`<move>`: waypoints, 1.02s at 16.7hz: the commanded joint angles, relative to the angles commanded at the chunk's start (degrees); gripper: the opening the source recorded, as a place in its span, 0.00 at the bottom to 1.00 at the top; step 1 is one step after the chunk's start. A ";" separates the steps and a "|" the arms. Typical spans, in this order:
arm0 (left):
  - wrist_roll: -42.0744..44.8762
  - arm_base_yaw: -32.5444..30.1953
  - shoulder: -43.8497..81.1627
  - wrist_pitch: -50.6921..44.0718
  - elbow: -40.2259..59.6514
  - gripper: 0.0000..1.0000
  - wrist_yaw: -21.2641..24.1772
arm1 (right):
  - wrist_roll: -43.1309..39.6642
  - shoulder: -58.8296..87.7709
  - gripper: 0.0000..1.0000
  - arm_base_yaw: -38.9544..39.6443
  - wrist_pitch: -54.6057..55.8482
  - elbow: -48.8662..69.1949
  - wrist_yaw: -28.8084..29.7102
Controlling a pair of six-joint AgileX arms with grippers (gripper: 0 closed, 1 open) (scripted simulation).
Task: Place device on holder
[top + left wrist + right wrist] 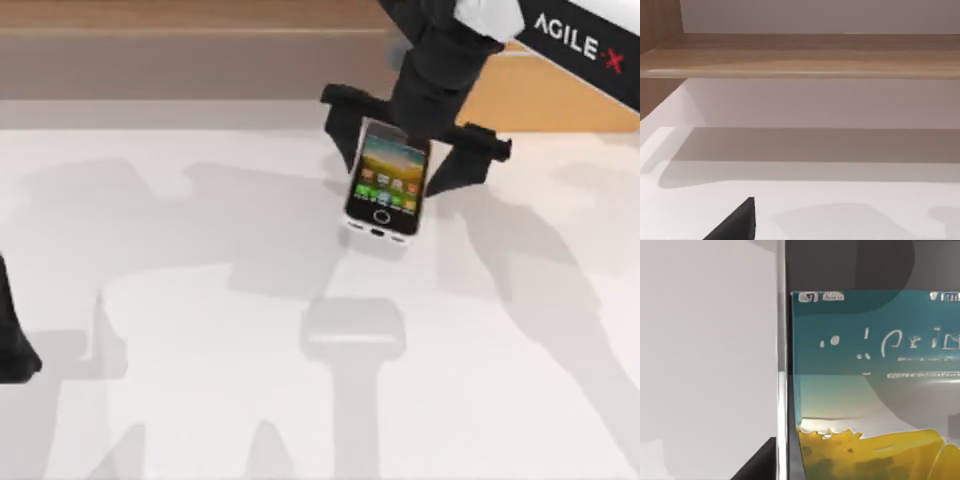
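Black-front device (383, 183) w/ white rim (icons lit) between right tool's (410, 160) spread fingers.

The right arm (560, 40) is a white shell with a black panel carrying the white lettering "AGILE·X", the last letter with a red accent. It ends in a matte black wrist housing, rounded and bulky, from which a black crossbar spreads sideways. The right claw (400, 175) has two black, angular, tapering fingers (342, 135). The left arm (12, 340) shows as a plain black shape at the surface's left edge.
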 joint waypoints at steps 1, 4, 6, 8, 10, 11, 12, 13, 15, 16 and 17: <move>0.00 0.00 0.00 0.00 0.00 1.00 0.00 | -2.52 -2.98 0.00 -2.18 1.72 -3.46 -2.60; 0.00 0.00 0.00 0.00 0.00 1.00 0.00 | -10.83 -12.94 0.00 -10.25 8.41 -14.30 -10.85; 0.00 0.00 0.00 0.00 0.00 1.00 0.00 | -16.91 -20.16 0.00 -16.96 14.15 -21.65 -16.50; 0.00 0.00 0.00 0.00 0.00 1.00 0.00 | -23.24 -27.44 0.00 -24.49 20.57 -28.97 -22.06; 0.00 0.00 0.00 0.00 0.00 1.00 0.00 | -29.75 -34.41 0.00 -32.75 27.50 -36.20 -27.30; 0.00 0.00 0.00 0.00 0.00 1.00 0.00 | -33.01 -37.75 0.00 -37.02 31.06 -39.77 -29.77; 0.00 0.00 0.00 0.00 0.00 1.00 0.00 | -36.25 -40.96 0.00 -41.35 34.65 -43.32 -32.11; 0.00 0.00 0.00 0.00 0.00 1.00 0.00 | -39.45 -43.96 0.00 -45.70 38.23 -46.83 -34.24; 0.00 0.00 0.00 0.00 0.00 1.00 0.00 | -45.70 -49.44 0.00 -54.33 45.23 -53.78 -38.02; 0.00 0.00 0.00 0.00 0.00 1.00 0.00 | -48.71 -51.81 0.00 -58.54 48.59 -57.18 -39.63; 0.00 0.00 0.00 0.00 0.00 1.00 0.00 | -51.62 -53.88 0.00 -62.60 51.79 -60.51 -41.00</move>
